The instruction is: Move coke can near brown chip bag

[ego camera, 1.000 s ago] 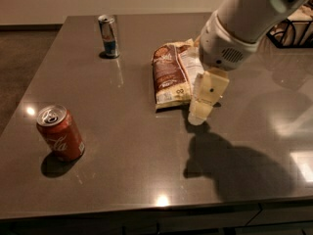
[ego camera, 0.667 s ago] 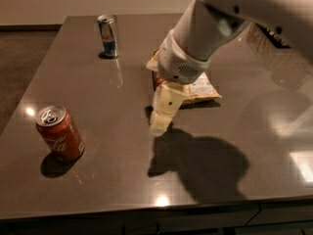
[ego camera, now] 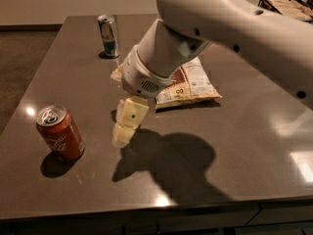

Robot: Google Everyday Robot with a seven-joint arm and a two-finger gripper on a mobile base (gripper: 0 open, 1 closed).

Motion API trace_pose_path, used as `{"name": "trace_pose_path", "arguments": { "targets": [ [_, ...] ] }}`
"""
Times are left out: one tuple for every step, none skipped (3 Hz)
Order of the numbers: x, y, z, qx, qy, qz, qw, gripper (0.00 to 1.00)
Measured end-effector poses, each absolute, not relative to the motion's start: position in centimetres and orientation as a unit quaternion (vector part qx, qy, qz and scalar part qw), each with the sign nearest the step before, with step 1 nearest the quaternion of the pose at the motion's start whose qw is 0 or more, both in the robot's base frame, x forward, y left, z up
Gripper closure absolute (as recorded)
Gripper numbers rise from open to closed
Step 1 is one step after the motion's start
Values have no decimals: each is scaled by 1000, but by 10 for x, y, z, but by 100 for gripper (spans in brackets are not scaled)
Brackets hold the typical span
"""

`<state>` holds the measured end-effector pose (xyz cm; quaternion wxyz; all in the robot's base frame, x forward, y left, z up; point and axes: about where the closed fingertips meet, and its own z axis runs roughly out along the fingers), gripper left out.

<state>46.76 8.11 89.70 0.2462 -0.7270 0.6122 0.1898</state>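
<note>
The coke can [ego camera: 59, 133], red with white script and a silver top, stands upright at the front left of the dark table [ego camera: 254, 146]. The brown chip bag [ego camera: 190, 84] lies flat mid-table, its left part hidden behind my arm. My gripper [ego camera: 126, 127] hangs above the table between the two, to the right of the can and in front of the bag's left end. It holds nothing that I can see.
A taller silver-and-blue can [ego camera: 108, 35] stands at the back left of the table. My arm's shadow [ego camera: 168, 163] falls on the table's front middle. A dark basket [ego camera: 286, 4] sits at the far right corner.
My arm and gripper have swung left, from beside the bag's front right toward the coke can. The cans and the bag have not moved.
</note>
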Motion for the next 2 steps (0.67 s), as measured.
{"name": "trace_pose_path", "arguments": {
  "targets": [
    [453,128,893,-735,587,222,256,0],
    [444,167,891,-741,569,247,256,0]
  ]
}}
